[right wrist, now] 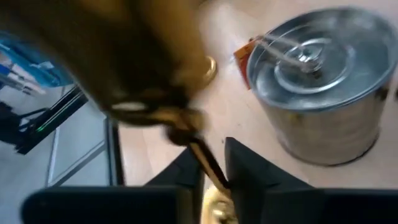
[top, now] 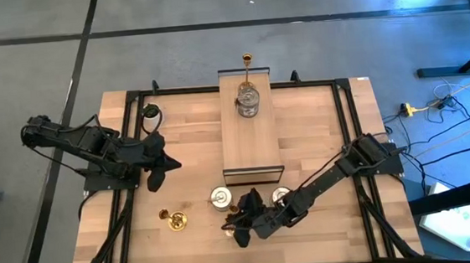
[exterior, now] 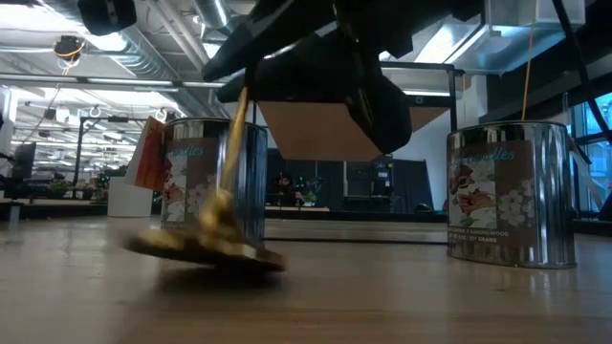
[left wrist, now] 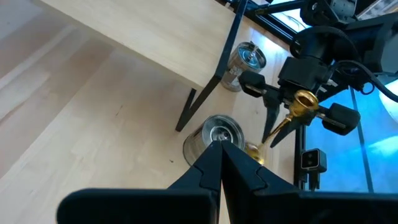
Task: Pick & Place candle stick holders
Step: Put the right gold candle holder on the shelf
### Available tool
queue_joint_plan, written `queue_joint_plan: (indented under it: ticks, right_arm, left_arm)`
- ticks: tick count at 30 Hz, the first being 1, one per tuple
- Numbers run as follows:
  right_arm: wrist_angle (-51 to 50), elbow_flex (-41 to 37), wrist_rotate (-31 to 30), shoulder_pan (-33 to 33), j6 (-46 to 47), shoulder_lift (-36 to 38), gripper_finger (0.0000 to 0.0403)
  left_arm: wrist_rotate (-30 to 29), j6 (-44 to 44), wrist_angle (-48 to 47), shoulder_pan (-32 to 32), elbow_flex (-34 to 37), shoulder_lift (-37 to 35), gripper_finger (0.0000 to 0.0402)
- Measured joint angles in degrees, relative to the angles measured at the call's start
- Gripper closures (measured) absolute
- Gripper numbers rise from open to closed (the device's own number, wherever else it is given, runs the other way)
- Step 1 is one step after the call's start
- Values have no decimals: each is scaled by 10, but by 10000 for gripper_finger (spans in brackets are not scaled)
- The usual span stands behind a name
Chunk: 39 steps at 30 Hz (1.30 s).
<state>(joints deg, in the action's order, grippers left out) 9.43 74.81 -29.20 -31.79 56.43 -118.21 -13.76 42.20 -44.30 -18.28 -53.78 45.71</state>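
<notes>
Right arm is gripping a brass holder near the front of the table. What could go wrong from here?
1. The brass holder leans in the right gripper with its base low over the table, so it may slip or swing when lifted.
2. A silver tin stands close beside the grip, and the arm could knock it on the way up.

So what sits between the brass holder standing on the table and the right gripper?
In the high view, one squat silver tin holder stands between the upright brass-gold holder and the right gripper, itself closed on another slim brass holder.
</notes>
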Motion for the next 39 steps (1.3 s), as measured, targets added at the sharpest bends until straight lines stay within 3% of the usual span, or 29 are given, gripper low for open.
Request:
queue_joint_plan:
  ticks: [5,12,17,20,24,30,35,39]
  right_arm:
    - [2,0,16,-5,17,0,386]
    - [24,0,16,-10,63,2,388]
    - [-12,70,48,-6,43,3,388]
    - [-129,153,81,1,8,4,388]
    - [-401,292,100,11,-32,4,388]
    - [-690,470,50,17,-64,5,389]
    - [-812,598,-57,13,-116,5,389]
    - [-738,569,-130,16,-179,64,389]
  left_arm:
    - [0,-10,0,0,0,0,400]
    - [-1,-20,0,0,0,0,400]
    - [-1,-20,2,0,0,0,400]
    - [0,-20,4,0,0,0,400]
    - [0,-20,4,0,0,0,400]
    - [3,-21,13,0,0,0,400]
    - [2,-30,37,0,0,0,400]
    - [-2,-38,69,0,0,0,400]
